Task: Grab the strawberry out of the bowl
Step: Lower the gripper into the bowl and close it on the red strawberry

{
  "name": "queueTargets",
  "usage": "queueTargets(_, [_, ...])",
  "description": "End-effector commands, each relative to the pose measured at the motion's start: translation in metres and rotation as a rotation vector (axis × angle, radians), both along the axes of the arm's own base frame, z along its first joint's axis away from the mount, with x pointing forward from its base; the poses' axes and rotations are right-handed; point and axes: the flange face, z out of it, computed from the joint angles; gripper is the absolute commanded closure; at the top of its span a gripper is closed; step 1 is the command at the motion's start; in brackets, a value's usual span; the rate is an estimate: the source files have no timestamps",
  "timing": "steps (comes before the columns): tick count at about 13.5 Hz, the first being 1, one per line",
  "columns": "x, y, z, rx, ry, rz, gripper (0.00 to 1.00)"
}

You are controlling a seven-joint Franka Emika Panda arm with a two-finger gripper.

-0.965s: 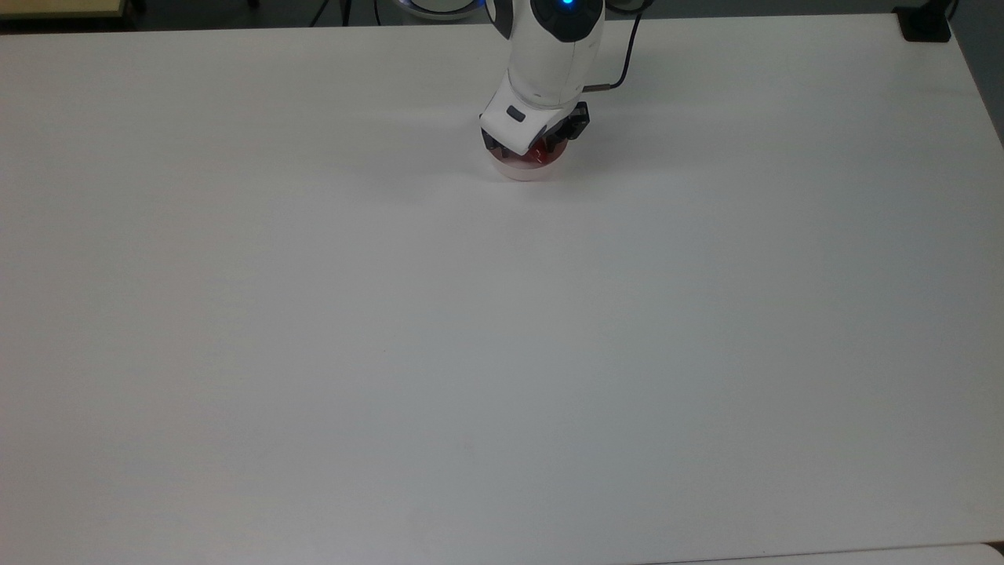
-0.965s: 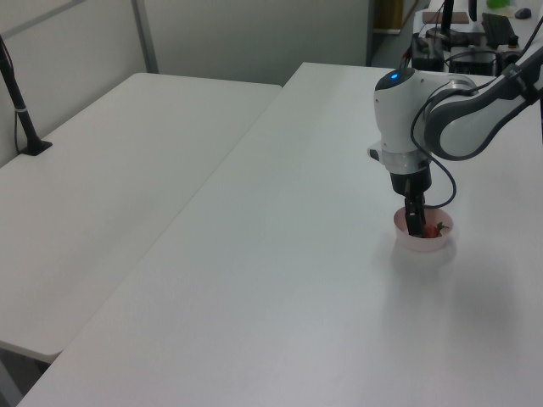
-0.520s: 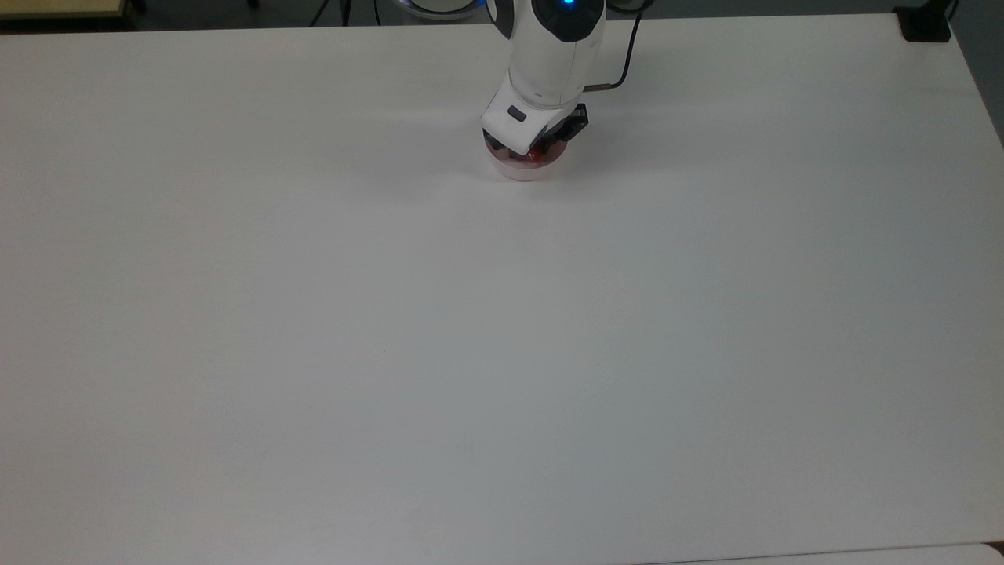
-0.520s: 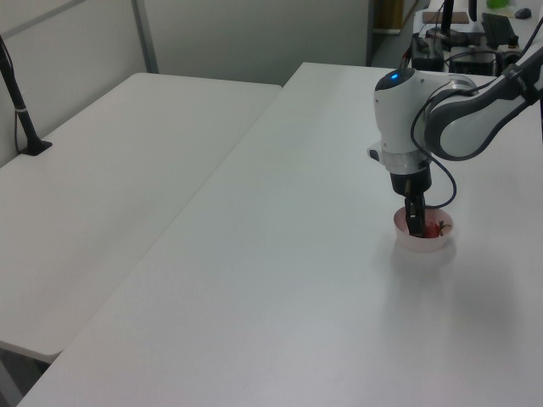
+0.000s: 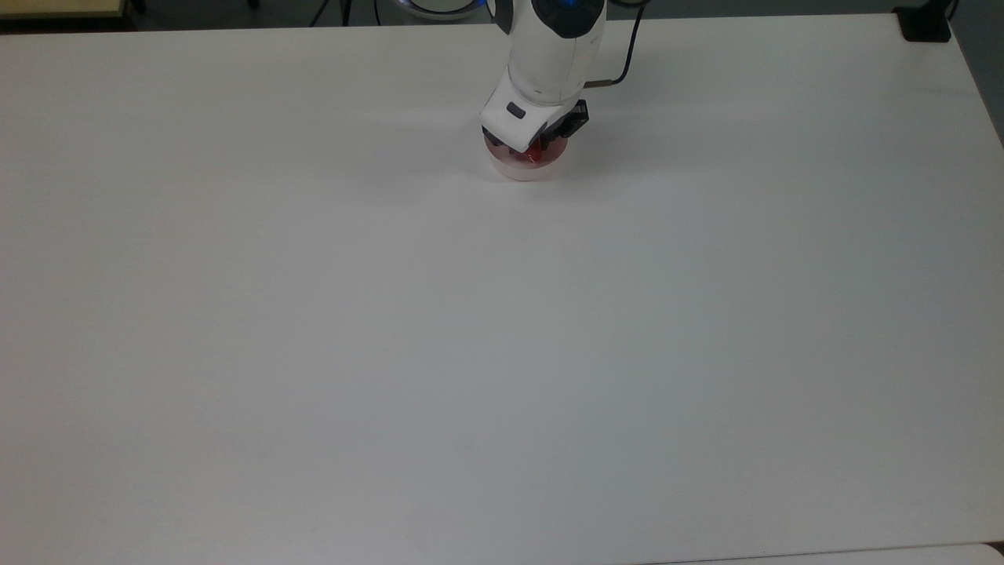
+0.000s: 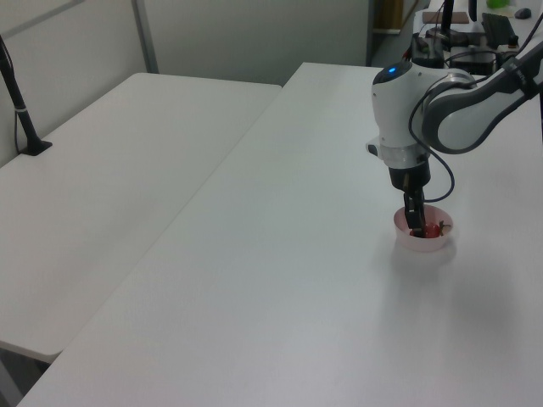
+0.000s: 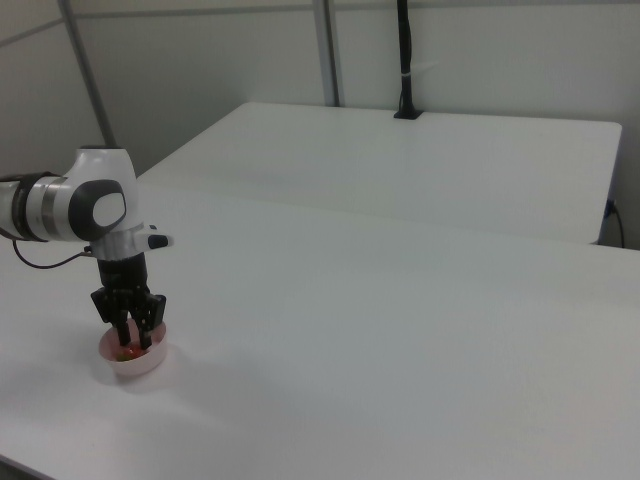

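We see the white counter (image 5: 502,353) carrying the pale pink bowl (image 6: 437,243), which sits directly beneath the hand (image 7: 131,340). The hand points straight down into the bowl, its two fingers (image 7: 144,331) spread apart on either side of the strawberry (image 6: 431,229), not clamped on it. The strawberry lies inside the bowl between the fingertips. In the left view, its dark leafy cap points towards the left view's right; its long axis is otherwise unclear.

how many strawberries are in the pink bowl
1: a small glossy red strawberry lies in the pale pink plastic bowl, beneath the gripper. Others could be hidden behind it.
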Motion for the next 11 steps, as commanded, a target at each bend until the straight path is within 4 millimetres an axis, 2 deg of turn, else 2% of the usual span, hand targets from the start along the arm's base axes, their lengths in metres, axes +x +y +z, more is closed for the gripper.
queueTargets(1, [0.002, -0.005, 0.019, 0.021, 0.031, 0.013, 0.56])
queueTargets(2, [0.001, -0.006, 0.018, 0.023, 0.04, 0.031, 0.55])
queueTargets(4, [-0.004, -0.005, 0.013, 0.022, 0.083, 0.073, 0.29])
queueTargets(7, [-0.006, -0.004, 0.011, 0.019, 0.091, 0.076, 0.27])
queueTargets(9, [-0.006, 0.0, -0.002, 0.007, 0.104, 0.086, 0.24])
queueTargets(11, [-0.007, 0.003, -0.011, -0.003, 0.114, 0.092, 0.3])
